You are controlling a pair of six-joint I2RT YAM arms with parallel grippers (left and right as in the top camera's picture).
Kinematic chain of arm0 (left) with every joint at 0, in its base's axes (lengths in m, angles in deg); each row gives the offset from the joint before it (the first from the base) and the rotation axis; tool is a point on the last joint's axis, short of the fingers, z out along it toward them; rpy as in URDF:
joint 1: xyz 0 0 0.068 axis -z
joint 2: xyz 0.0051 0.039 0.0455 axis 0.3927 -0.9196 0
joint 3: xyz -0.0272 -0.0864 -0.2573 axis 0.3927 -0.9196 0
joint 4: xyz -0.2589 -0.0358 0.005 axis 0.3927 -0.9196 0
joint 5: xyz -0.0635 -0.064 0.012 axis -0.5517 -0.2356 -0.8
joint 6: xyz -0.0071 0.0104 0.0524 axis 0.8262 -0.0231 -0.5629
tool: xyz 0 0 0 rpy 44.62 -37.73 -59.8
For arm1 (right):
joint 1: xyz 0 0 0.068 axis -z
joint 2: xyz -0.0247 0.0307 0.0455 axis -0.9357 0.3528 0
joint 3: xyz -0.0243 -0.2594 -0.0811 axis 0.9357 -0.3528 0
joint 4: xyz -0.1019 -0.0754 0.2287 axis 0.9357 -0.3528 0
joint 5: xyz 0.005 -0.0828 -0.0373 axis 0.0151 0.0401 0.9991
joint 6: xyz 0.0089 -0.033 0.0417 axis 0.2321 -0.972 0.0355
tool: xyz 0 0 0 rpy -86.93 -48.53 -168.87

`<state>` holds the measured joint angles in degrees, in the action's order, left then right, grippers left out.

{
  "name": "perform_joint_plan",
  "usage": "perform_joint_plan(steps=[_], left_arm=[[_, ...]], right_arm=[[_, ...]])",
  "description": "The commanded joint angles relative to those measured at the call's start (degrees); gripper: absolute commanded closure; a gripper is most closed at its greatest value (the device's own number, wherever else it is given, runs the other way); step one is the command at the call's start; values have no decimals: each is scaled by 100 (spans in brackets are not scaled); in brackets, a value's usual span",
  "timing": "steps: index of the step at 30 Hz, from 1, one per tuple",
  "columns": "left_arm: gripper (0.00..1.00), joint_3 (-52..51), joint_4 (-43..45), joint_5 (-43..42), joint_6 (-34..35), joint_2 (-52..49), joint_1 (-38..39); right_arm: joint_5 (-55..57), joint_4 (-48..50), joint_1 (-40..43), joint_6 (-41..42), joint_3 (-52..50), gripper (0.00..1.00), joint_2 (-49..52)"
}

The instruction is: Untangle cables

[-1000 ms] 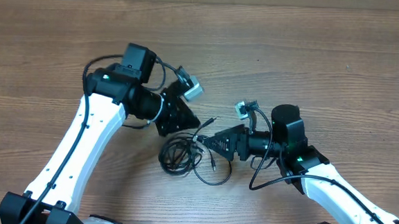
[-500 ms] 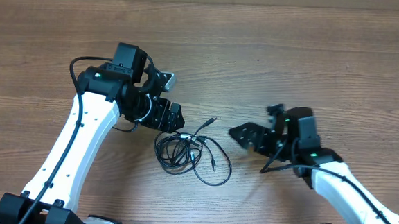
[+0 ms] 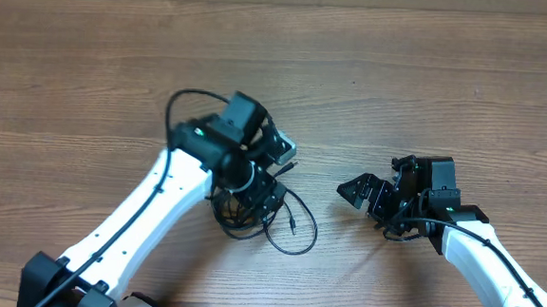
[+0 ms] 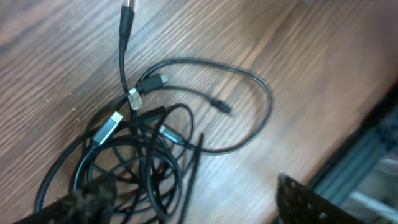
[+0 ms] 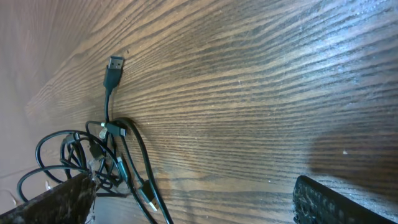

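Overhead, the left end effector (image 3: 258, 193) is seen to have been swung in over the cables (image 3: 241, 220), a tangled bundle of thin black cords lying on the wooden surface (image 3: 430, 87). The right end effector (image 3: 355, 190) has been drawn back, well apart from them. Both are shown spread and empty in the wrist views (nothing is pinched). A silver-tipped plug (image 4: 111, 127) and a USB plug (image 5: 115, 64) lie free at the bundle's edge. A fresh grasp by the left arm is judged to be in preparation; the untangling seems barely begun.
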<state>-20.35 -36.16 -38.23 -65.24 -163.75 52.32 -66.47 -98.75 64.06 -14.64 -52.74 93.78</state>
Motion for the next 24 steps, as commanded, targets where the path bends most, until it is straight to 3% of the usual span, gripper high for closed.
perform_joint_plan(steps=[1, 5, 6, 10, 20, 24], left_arm=[[21, -540, 404, 466, 516, -26, 125], [27, -1008, 820, 439, 599, -26, 151], [35, -1060, 870, 431, 656, -26, 151], [96, -968, 1102, -52, 807, -22, 149], [96, 837, 498, -105, 2286, -15, -223], [96, 1370, 481, -105, 2896, -15, -284]], right_arm=[[20, 15, 26, -101, 28, 0, -79], [15, -66, 17, -101, 28, 0, -79], [-28, -90, 4, -101, 28, 0, -79], [-415, -85, -2, -105, 28, 0, -79], [-1759, -170, -2, -142, 31, 2, -745], [-1709, -122, -203, -68, 28, 0, -1349]])
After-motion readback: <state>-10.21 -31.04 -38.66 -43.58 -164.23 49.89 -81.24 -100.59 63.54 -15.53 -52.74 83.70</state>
